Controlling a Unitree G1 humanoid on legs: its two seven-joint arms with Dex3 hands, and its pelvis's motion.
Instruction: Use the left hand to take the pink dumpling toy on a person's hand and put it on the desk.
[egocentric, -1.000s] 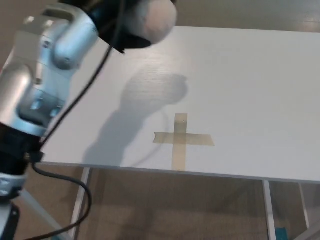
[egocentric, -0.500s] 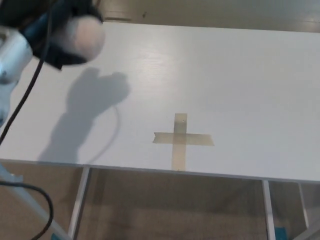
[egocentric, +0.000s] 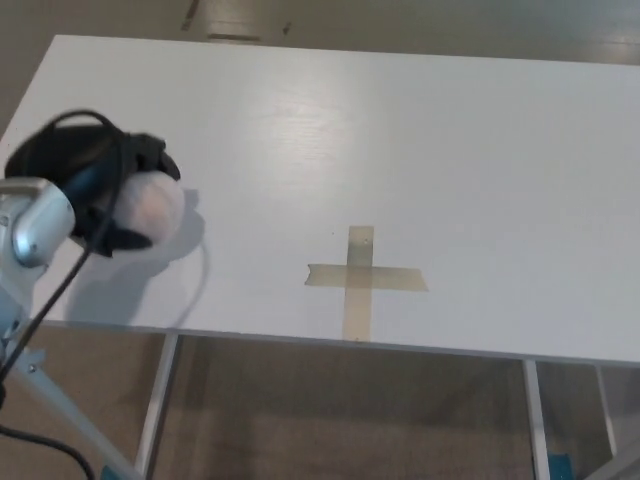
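Observation:
The pale pink dumpling toy (egocentric: 148, 210) is in my left hand (egocentric: 92, 190), whose black fingers wrap over its top and left side. Hand and toy sit low over the white desk (egocentric: 420, 150) near its front left corner, with a tight shadow right under them; I cannot tell whether the toy touches the surface. The silver forearm comes in from the left edge. No person's hand shows, and my right hand is out of the picture.
A cross of beige tape (egocentric: 361, 279) is stuck on the desk near its front edge, to the right of the toy. A black cable (egocentric: 45, 300) runs down from the wrist. The desk's metal legs (egocentric: 158, 410) stand over the brown floor below.
My left hand has carried the toy from high at the top of the picture leftward and down to the desk's front left corner. Its shadow has shrunk in under it.

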